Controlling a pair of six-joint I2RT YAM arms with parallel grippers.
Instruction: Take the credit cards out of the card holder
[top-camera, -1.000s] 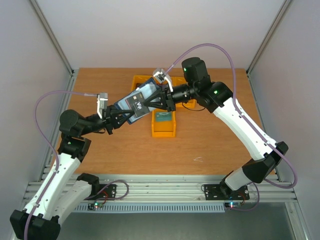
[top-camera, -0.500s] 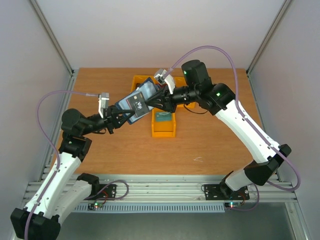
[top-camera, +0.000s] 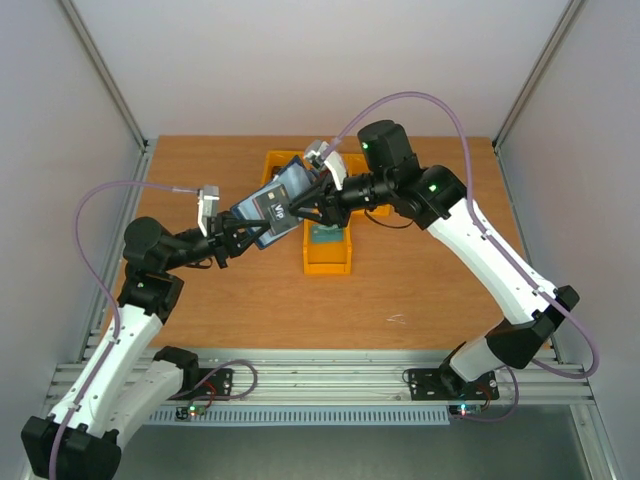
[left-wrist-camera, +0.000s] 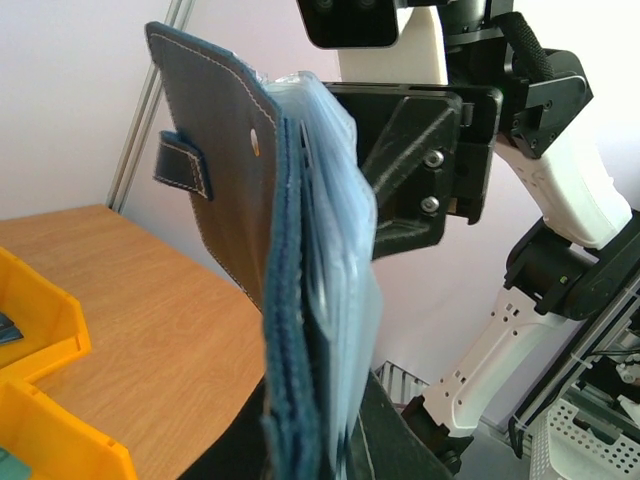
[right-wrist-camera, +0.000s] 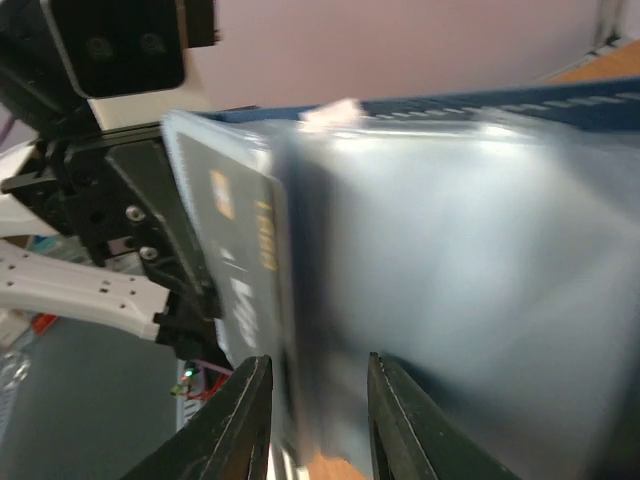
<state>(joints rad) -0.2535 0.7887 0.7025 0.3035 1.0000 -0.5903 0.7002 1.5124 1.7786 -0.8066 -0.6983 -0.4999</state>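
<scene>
- Left claw (top-camera: 243, 236) clenched on the opened card holder (top-camera: 287, 184), held up over the bench (top-camera: 200, 290), upper centre of the top view.
- Right claw (right-wrist-camera: 315, 375) parted, fingers straddling the clear sleeves' edge beside the VIP card (right-wrist-camera: 240, 270).

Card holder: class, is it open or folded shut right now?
Open. On the card holder, the cover stands apart from the clear sleeves and the closing tab hangs unfastened.

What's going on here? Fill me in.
The left gripper holds the card holder open, up off the table. The right gripper is at its clear sleeves, jaws slightly apart around their edge. The VIP card is not out of the holder yet. Another card lies in the yellow bin.
</scene>
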